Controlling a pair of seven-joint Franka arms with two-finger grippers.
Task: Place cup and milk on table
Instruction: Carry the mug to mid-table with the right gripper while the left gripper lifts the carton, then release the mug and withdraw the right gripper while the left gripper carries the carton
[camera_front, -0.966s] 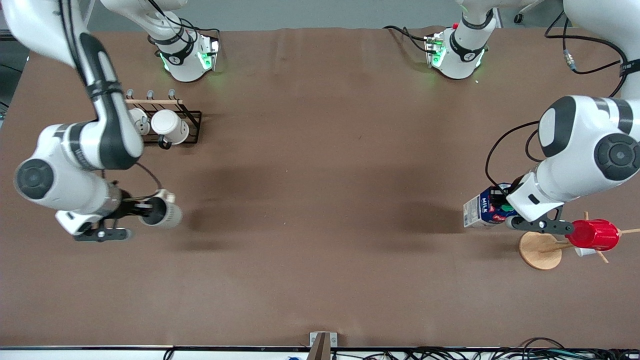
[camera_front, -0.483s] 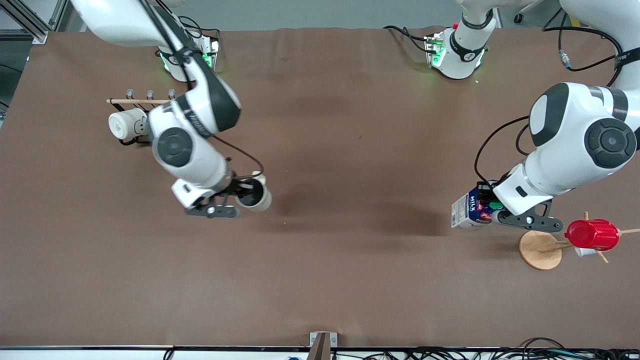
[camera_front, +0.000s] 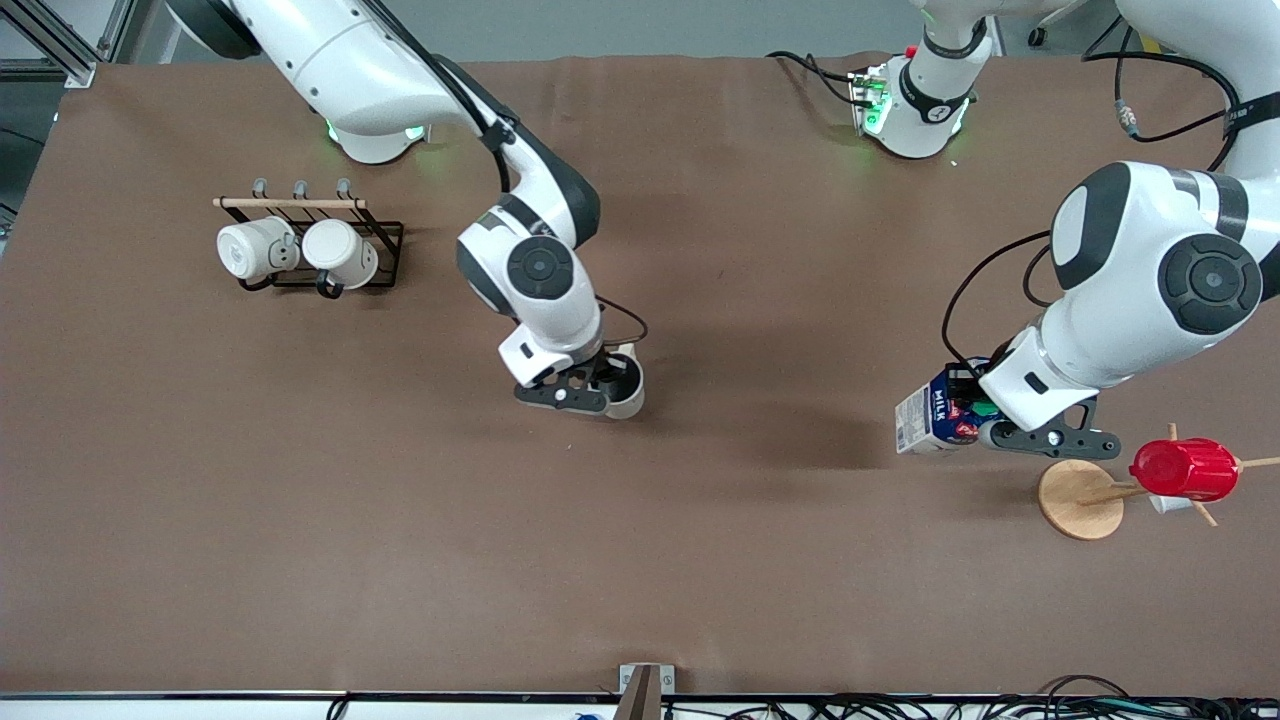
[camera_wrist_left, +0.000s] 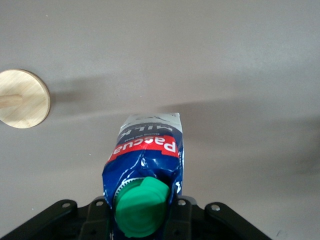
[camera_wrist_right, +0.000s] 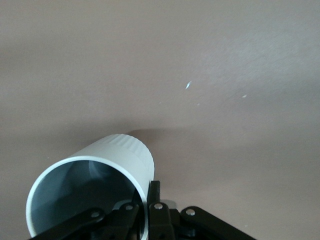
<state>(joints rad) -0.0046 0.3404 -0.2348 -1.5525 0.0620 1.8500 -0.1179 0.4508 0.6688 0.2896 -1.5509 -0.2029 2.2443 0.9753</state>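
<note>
Holding the cup (camera_front: 626, 385) and the milk (camera_front: 933, 420) above the table (camera_front: 700, 560), one in each gripper.

Right gripper (camera_front: 600, 388), middle of the frame: its fingers are clamped on the rim of the cup, one inside and one outside; the cup hangs over bare tabletop, its grey inside showing in the right wrist view (camera_wrist_right: 85, 192). Left gripper (camera_front: 985, 418), right of the frame: it grips the milk at the capped top, green cap (camera_wrist_left: 141, 207) toward the wrist camera. The carton is over the table, just beside a round wooden stand (camera_front: 1080, 500) carrying a red cup (camera_front: 1185, 470). Upper left: two white mugs (camera_front: 295, 252) lie in a black rack (camera_front: 385, 250).
</note>
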